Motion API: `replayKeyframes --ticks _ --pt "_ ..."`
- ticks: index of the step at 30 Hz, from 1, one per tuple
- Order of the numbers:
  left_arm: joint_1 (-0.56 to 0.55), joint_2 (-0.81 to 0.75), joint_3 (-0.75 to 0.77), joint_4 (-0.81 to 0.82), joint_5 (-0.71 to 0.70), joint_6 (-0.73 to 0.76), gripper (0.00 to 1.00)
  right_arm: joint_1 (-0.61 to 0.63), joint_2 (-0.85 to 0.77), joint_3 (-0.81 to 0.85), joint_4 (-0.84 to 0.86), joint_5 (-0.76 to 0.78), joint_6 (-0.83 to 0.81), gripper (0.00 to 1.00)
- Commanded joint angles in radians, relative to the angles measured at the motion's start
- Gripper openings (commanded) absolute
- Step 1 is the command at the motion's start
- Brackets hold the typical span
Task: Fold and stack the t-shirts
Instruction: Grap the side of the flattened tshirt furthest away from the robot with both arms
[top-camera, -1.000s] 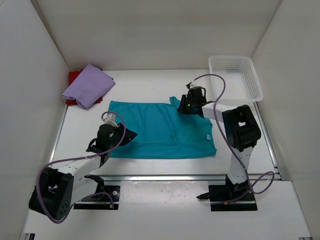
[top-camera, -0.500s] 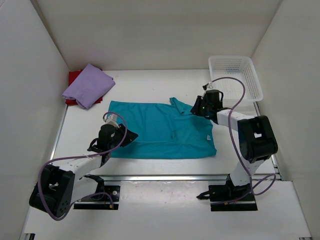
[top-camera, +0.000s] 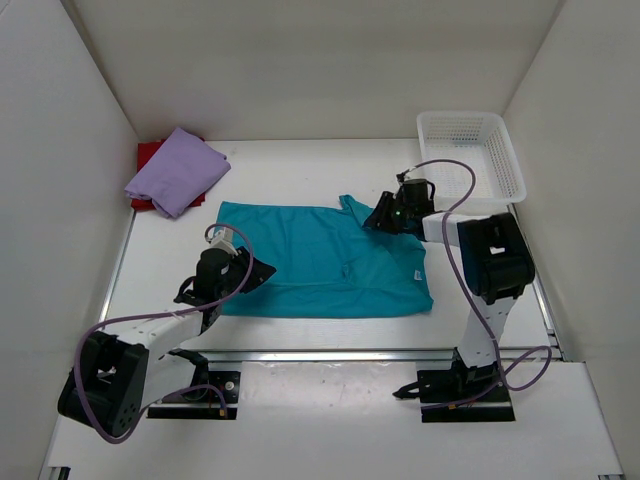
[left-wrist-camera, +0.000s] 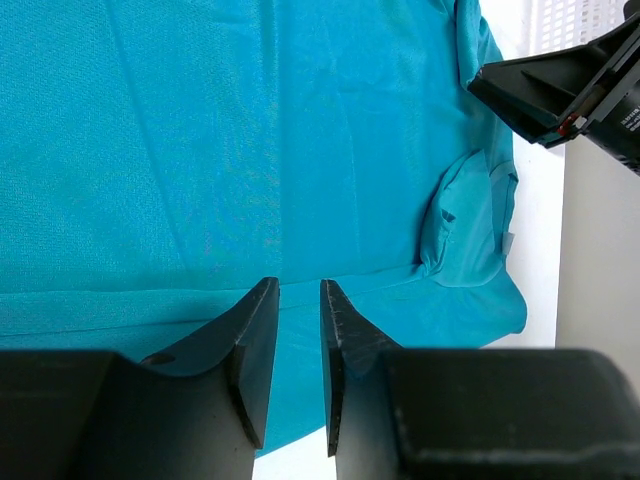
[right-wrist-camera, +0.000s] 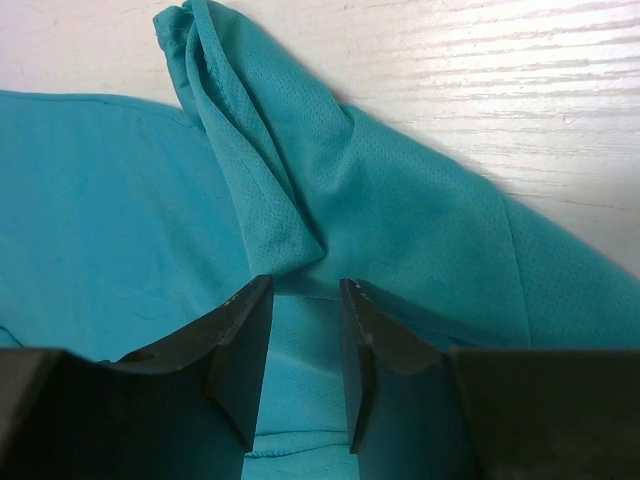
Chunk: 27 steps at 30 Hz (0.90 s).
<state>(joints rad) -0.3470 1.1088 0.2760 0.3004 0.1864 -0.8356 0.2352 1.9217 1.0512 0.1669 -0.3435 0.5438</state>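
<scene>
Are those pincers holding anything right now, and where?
Nothing, it seems: the left pincer and right pincer both stand open over the teal shirt, no cloth pinched.

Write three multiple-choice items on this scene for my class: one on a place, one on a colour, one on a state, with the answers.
1. Where does the basket stand? A far right corner; B far left corner; C near edge, in the middle.
2. The shirt spread flat is: A red; B teal; C lavender.
3. The lavender shirt lies: A spread flat; B folded on the red shirt; C in the basket.

Answers: A, it stands far right by the wall. B, the flat cloth is teal. B, red shows under its folded edge.
</scene>
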Motion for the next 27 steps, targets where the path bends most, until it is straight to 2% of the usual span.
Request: replayKeyframes --ticks 1,12,18,19,21,24,27 --pt "0.003 -0.018 0.006 0.022 -0.004 0.009 0.34 0.001 0.019 0.041 0.051 -0.031 0.027 0.32" --pt "0.009 -0.027 0.000 0.023 0.007 0.001 0.34 0.007 0.086 0.107 0.029 -0.057 0.044 0.32" --pt "0.005 -0.035 0.000 0.026 -0.001 0.004 0.35 0.015 0.106 0.116 0.049 -0.072 0.053 0.37" --pt "0.006 -0.029 0.000 0.023 0.002 -0.003 0.34 0.012 0.112 0.113 0.057 -0.080 0.057 0.36" --pt "0.009 -0.027 -0.003 0.028 -0.004 -0.005 0.33 0.009 0.109 0.122 0.054 -0.072 0.059 0.23" --pt "0.013 -0.029 0.000 0.026 0.001 -0.002 0.34 0.015 0.094 0.133 0.043 -0.061 0.054 0.17" --pt "0.008 -0.030 0.005 0.025 -0.005 -0.003 0.35 0.016 0.085 0.135 0.046 -0.045 0.032 0.16"
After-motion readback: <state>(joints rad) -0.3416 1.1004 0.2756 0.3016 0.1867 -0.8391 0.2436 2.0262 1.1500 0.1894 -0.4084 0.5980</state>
